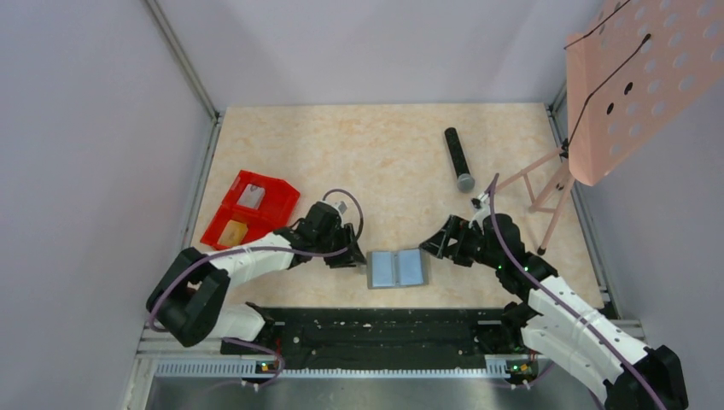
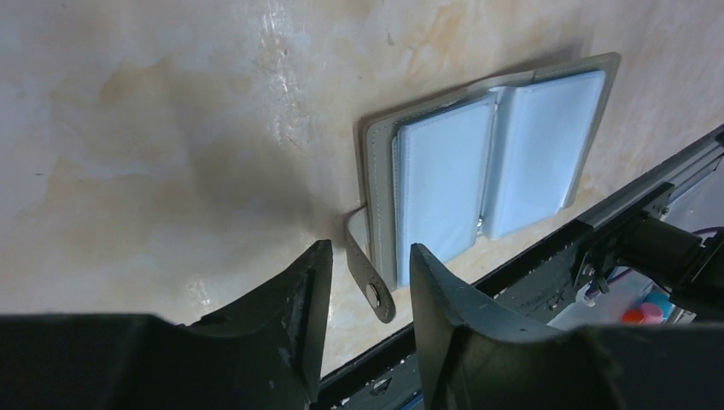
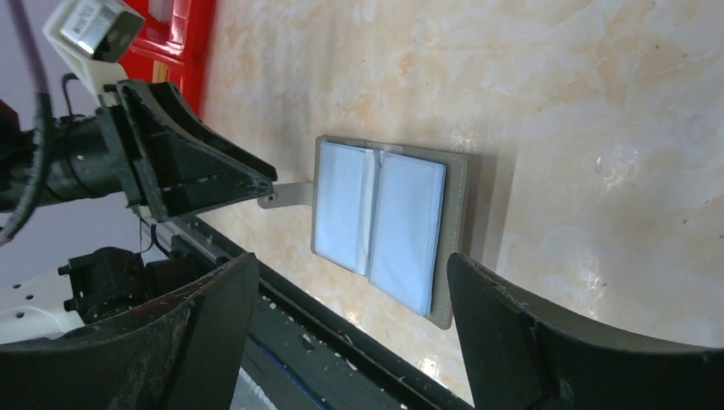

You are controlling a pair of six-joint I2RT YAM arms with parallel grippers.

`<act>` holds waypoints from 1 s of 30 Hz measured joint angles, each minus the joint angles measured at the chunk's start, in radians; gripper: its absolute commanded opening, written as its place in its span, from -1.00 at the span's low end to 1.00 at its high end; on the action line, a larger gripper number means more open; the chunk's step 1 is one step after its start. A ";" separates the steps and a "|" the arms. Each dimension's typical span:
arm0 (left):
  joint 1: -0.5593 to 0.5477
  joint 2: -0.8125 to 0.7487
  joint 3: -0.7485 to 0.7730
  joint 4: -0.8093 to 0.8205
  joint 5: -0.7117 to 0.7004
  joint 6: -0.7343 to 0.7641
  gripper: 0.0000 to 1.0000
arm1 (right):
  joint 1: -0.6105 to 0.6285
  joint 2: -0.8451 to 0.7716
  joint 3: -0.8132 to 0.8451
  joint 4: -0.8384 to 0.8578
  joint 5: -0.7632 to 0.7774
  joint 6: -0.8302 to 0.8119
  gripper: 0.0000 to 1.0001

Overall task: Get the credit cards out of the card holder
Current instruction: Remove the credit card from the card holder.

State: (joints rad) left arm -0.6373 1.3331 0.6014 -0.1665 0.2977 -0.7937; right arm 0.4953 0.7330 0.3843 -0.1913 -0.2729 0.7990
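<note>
Straddling tab (image 2: 376, 286) of holder (image 1: 397, 268) with left claw (image 2: 370, 250) spread, not pinching, right claw (image 3: 352, 260) gaping opposite; expect light, floppy, slick sleeves (image 2: 444, 184), so pinch tab

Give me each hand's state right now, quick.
Left hand: open, straddling the snap tab of the card holder, not clamped.
Right hand: open, holding nothing, near the card holder.

We see a pale marbled table (image 1: 376, 145) with the card holder (image 1: 397, 268) lying open at the middle of its near edge. A red bin (image 1: 282, 205) sits at the left. A black microphone (image 1: 458, 159) lies far right, and a pink stand (image 1: 598, 149) is planted beside it.
</note>
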 measured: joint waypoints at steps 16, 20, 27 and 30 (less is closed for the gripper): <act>-0.025 0.090 -0.060 0.162 0.043 -0.067 -1.00 | 0.197 0.102 0.007 0.054 0.116 0.078 0.59; -0.025 0.056 -0.075 0.175 0.054 -0.085 -1.00 | 0.263 0.185 0.029 0.086 0.154 0.094 0.59; -0.026 -0.024 -0.093 0.190 0.059 -0.117 -1.00 | 0.342 0.294 0.072 0.139 0.202 0.103 0.60; -0.026 -0.047 -0.097 0.191 0.058 -0.125 -1.00 | 0.369 0.335 0.085 0.160 0.220 0.108 0.61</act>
State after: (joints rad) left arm -0.6632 1.2865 0.5041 0.0246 0.3561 -0.9184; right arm 0.8646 1.0683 0.4694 -0.0315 -0.0528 0.9073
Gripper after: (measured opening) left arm 0.057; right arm 0.799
